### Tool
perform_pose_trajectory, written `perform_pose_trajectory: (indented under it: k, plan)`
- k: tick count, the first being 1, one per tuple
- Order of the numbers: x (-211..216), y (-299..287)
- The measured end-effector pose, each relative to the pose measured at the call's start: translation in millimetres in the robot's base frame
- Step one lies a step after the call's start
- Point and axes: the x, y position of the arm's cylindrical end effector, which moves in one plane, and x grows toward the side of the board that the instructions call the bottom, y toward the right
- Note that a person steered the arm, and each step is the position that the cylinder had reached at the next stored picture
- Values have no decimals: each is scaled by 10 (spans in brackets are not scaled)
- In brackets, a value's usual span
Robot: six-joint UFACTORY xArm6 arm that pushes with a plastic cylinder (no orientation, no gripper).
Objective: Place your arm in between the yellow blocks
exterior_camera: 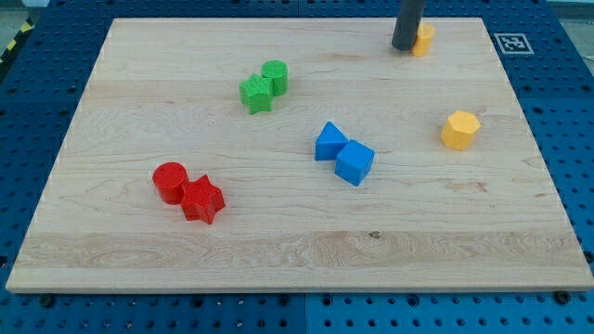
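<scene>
You have two yellow blocks to work with: the yellow hexagonal block (459, 130) sits alone toward the view's right, roughly mid-height on the board, and the other yellow block (425, 39) lies near the view's top edge, partly hidden so its shape cannot be made out. My tip (405, 46) rests right against the view's left side of that upper yellow block, touching it or all but touching it. The rod has no jaws and holds nothing; it only presses its end to the wooden board (297, 250). So judge the task as partly done: the tip is already up in the yellow blocks' corner of the board, but it stands beside one of them, not in the gap between the two. What is left, as far as you can see here, is to bring the tip toward the view's right and bottom, around the upper block without shoving it, until it sits on the bare wood between the pair. Farther out, nothing lies in that path: the blue pair, a blue triangular block (329, 141) touching a blue cube (355, 162), sits near the board's middle; the green star block (256, 94) and green cylinder (275, 76) touch at upper left; the red cylinder (170, 182) and red star block (202, 199) touch at lower left.
</scene>
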Motion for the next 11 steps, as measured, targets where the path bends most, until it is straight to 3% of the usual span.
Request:
perform_pose_trajectory:
  k: [2,4,7,9,11]
  plan:
    - [0,352]
    - [444,286]
    - [500,287]
    - [910,416]
    - [932,473]
